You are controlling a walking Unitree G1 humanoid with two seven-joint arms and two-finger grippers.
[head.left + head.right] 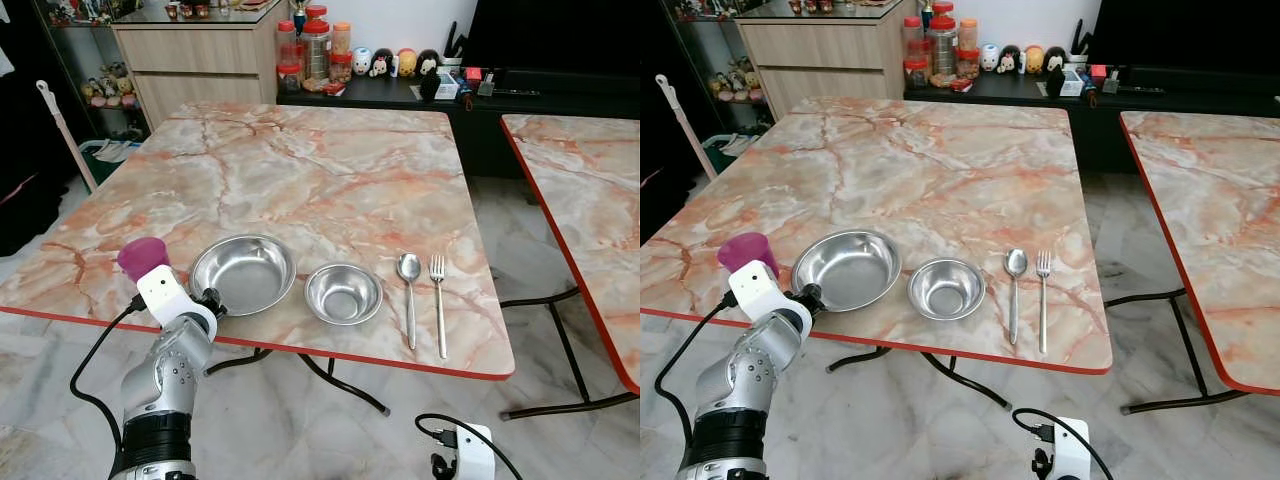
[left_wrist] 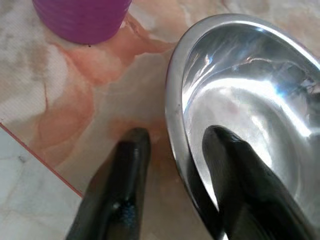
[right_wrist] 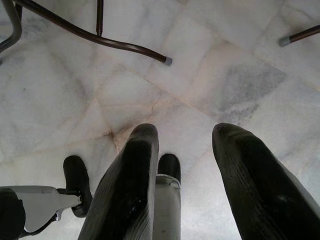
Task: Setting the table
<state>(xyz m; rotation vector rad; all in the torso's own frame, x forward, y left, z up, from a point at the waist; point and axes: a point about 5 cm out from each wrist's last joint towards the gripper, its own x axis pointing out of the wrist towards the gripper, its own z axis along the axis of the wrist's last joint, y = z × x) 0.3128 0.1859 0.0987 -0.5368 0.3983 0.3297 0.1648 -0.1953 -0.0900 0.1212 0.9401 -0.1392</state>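
Large steel bowl (image 1: 243, 272) sits lower left of frame on the marble desk (image 1: 300, 170), near its front edge. Left gripper (image 2: 172, 145) straddles the bowl's near rim, one finger inside, one outside, jaws parted, not clamped. Purple cup (image 1: 142, 257) just left of the bowl. Small bowl (image 1: 343, 293), spoon (image 1: 409, 285), fork (image 1: 438, 300) line up to its right. Right gripper (image 3: 184, 150) hangs spread over the floor (image 3: 210, 65).
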